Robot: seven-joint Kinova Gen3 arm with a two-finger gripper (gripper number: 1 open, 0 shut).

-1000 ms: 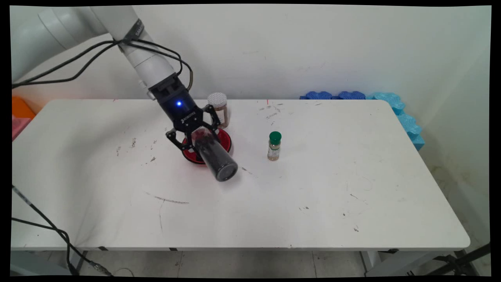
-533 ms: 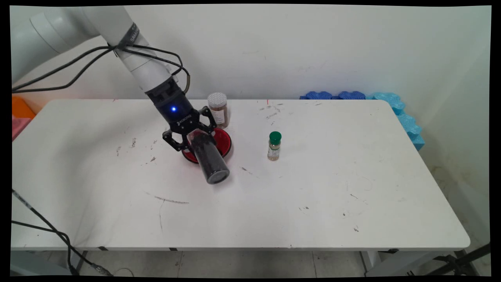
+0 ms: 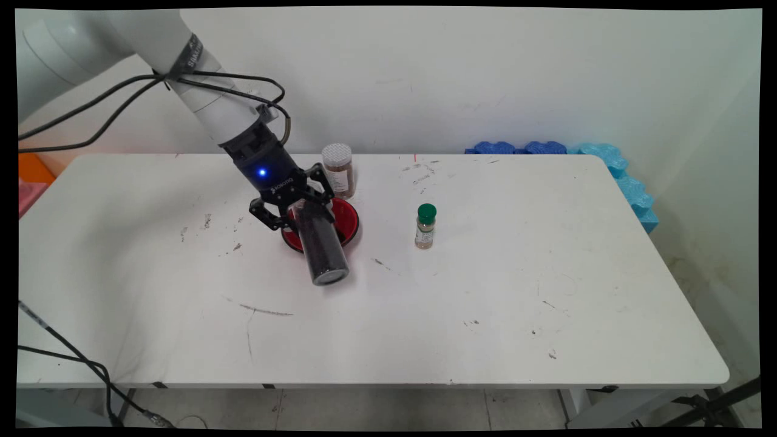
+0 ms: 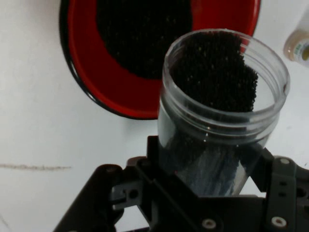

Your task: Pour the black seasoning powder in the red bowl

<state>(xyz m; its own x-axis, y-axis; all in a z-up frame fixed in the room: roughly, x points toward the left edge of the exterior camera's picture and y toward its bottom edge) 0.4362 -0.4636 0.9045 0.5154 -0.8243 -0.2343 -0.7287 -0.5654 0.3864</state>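
My gripper (image 3: 308, 220) is shut on a clear jar (image 3: 322, 249) holding black grains. The jar hangs tilted above the table, one end pointing toward the table's near side, over the near rim of a red bowl (image 3: 347, 220). In the hand view the gripper (image 4: 207, 162) clamps the jar (image 4: 219, 121) by its body. The jar's open mouth shows a slanted heap of grains. Beyond it lies the red bowl (image 4: 104, 82) with a pile of black grains (image 4: 140, 34) inside.
A brown spice jar with a white lid (image 3: 337, 170) stands just behind the bowl. A small green-capped bottle (image 3: 425, 226) stands to the right, its edge showing in the hand view (image 4: 299, 46). Blue foam pieces (image 3: 564, 149) line the back right corner.
The gripper has shifted a little left. The jar has swung with it, its lower end moving left and its tilt getting steeper.
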